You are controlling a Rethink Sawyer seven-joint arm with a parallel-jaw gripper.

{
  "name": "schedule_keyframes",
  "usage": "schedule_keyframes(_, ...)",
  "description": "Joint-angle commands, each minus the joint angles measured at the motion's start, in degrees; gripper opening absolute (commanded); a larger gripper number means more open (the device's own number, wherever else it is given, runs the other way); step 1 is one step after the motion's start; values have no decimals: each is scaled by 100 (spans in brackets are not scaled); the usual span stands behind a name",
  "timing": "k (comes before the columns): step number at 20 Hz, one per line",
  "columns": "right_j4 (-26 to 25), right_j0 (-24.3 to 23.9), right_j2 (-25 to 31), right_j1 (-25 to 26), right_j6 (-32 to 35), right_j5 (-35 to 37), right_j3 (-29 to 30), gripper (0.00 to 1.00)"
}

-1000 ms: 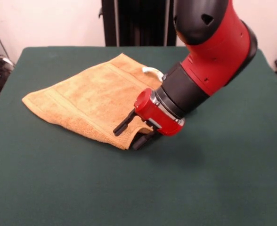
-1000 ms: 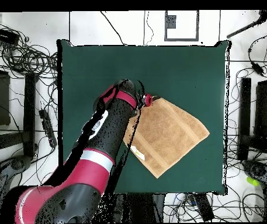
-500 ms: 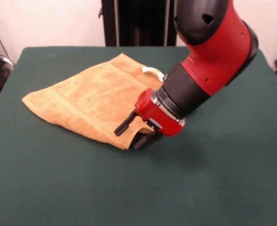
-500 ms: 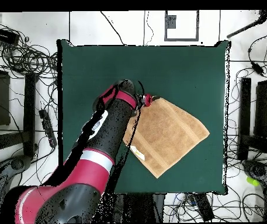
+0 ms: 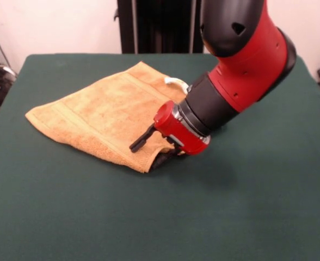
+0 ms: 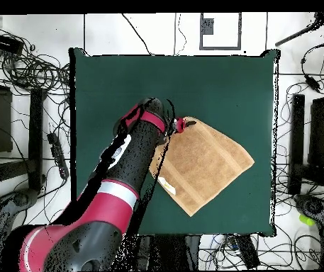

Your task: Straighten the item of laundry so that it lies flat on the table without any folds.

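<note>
The orange-tan towel (image 5: 105, 114) lies folded over on the dark green table (image 5: 247, 206), with woven bands near its edges and a white tag (image 5: 176, 82) at its far right edge. My gripper (image 5: 142, 156) is tilted low at the towel's near corner. Its jaws stand apart: one black finger lies over the cloth, the other is down at the table beside the corner edge. In the overhead view the towel (image 6: 205, 164) sits right of centre, the gripper (image 6: 181, 125) is at its upper left corner, and the arm covers the towel's left edge.
The red and black arm (image 5: 241, 60) comes down from the top right over the table's far side. Cables and stands (image 6: 23, 71) surround the table in the overhead view.
The gripper has shifted slightly against the towel's near corner. Its lower finger is now partly hidden by the cloth edge. The towel has not visibly moved.
</note>
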Motion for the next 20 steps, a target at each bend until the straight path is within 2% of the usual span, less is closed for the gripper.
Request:
schedule_keyframes(1,42,13,628,419,-151,1039,255,100)
schedule_keyframes(4,119,-2,634,379,-99,1388,264,100)
schedule_keyframes(9,131,-20,696,298,-48,1531,302,100)
schedule_keyframes(15,-317,205,251,460,11,1632,53,100)
schedule_keyframes(20,-517,304,195,361,-115,1671,135,100)
